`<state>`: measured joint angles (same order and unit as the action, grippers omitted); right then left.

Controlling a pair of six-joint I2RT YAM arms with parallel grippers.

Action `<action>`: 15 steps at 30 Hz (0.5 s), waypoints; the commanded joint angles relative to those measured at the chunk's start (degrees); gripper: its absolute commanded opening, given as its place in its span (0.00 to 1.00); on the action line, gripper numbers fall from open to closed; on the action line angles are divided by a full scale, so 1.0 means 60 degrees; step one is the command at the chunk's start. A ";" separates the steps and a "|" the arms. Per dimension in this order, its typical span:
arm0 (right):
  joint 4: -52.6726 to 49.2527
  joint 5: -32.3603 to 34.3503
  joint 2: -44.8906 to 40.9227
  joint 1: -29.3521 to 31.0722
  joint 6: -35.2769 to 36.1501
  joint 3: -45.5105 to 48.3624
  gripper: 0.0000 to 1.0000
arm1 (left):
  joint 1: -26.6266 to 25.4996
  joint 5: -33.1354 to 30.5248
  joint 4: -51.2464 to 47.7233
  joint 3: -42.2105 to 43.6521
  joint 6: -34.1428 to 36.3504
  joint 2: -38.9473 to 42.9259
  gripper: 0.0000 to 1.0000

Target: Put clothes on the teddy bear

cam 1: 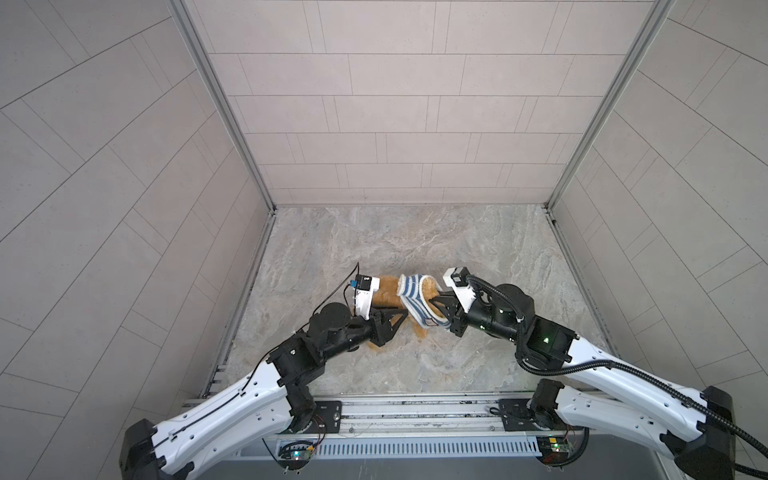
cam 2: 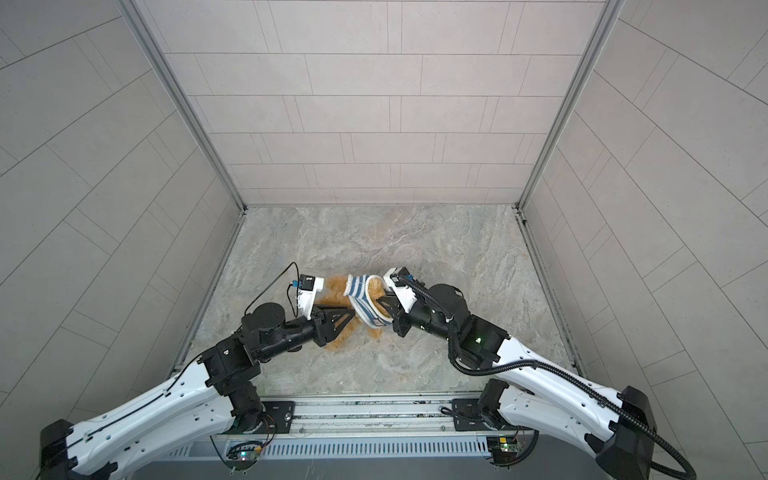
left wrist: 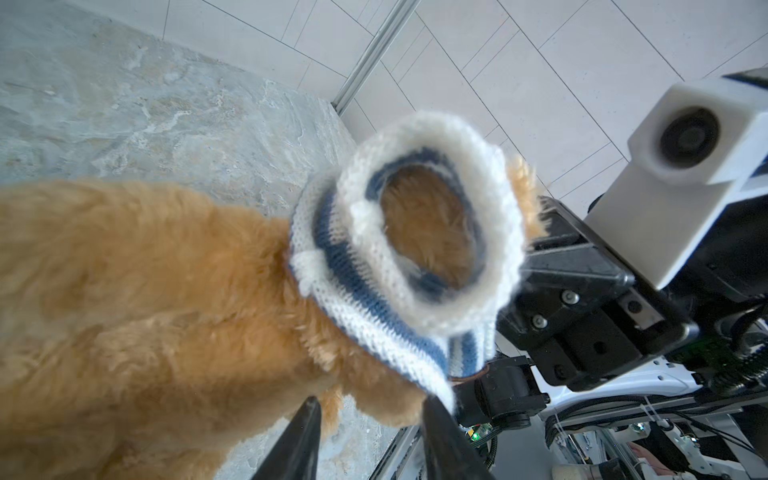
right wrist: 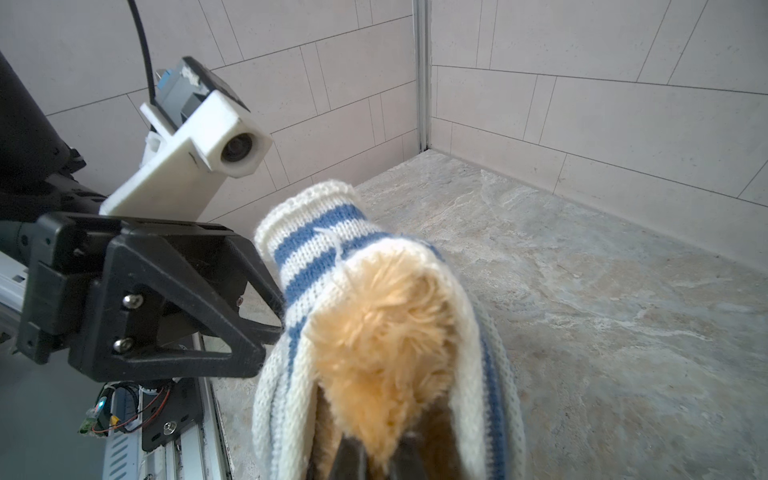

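Teddy bear (cam 1: 385,291) mid-bench (cam 1: 415,232), between both grippers, striped shirt (cam 1: 409,291) partway on, body still bare. Right gripper (right wrist: 378,453) closed, pinching bear fur inside the shirt opening. Left gripper (left wrist: 370,409) partly open, gripping nothing, one fingertip at the shirt hem.

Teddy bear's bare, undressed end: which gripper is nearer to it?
Left. The left gripper stands open right at the teddy bear's bare fur beside the shirt hem; the right gripper is at the opposite end, shut on fur in the shirt's opening.
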<state>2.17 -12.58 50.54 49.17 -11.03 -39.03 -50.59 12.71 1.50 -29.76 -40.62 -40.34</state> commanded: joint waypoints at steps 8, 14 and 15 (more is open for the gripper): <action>0.1190 -0.0087 -0.0160 0.0139 0.0636 0.0385 0.00 | 0.0031 0.0152 0.0952 -0.0002 -0.0693 -0.0399 0.50; 0.1607 0.0190 -0.0155 0.0385 0.0595 0.0533 0.00 | 0.0034 -0.0436 0.0401 -0.0182 -0.0482 -0.0789 0.41; 0.1640 0.0206 -0.0099 0.0418 0.0618 0.0537 0.00 | 0.0038 -0.0423 0.0437 -0.0182 -0.0495 -0.0834 0.39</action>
<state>6.26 -12.16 50.57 51.03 -8.69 -35.44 -50.59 11.55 3.79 -29.67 -44.10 -45.06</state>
